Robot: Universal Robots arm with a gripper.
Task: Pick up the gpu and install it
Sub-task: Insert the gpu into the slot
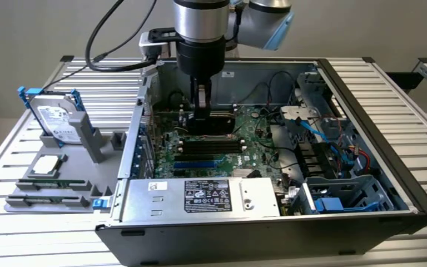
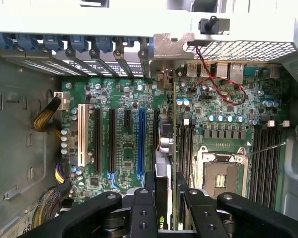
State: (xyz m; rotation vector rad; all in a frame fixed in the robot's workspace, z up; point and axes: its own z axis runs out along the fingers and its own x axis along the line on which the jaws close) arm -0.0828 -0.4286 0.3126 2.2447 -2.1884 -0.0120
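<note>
Grey plastic comes first. At the exterior view's left a grey holder (image 1: 106,146) stands on the table. It keeps a silver hard drive (image 1: 54,119) upright in blue rails, and long green memory sticks (image 1: 49,184) lie low at its front. The gpu is not there.

Next comes the open computer case (image 1: 198,247). The arm reaches straight down into it. The gripper (image 1: 200,113) is low inside, close over the green board. The gpu (image 1: 217,121) hangs from it as a dark block.

The wrist view shows the hold well. The gripper (image 2: 164,210) has its black fingers (image 2: 145,208) partly closed. They press on both flat sides of the gpu (image 2: 163,144), so the card is held on its edge.

This is what matters most. The card is long, and its long way runs from the fingers out to the back wall (image 2: 248,49) of the case. Its silver end plate (image 2: 171,45) is right at that wall, beside the row of blue clips (image 2: 69,43). The long slots on the board run the same way, so the card and the slots line up. The card lies just beside the blue slot (image 2: 140,141), between it and the silver chip socket (image 2: 221,173). I cannot tell if its bottom edge touches a slot or is pushed in.

At the exterior view's right, blue cables (image 1: 313,129) and a blue-grey cage (image 1: 347,192) sit well apart from the gripper.
</note>
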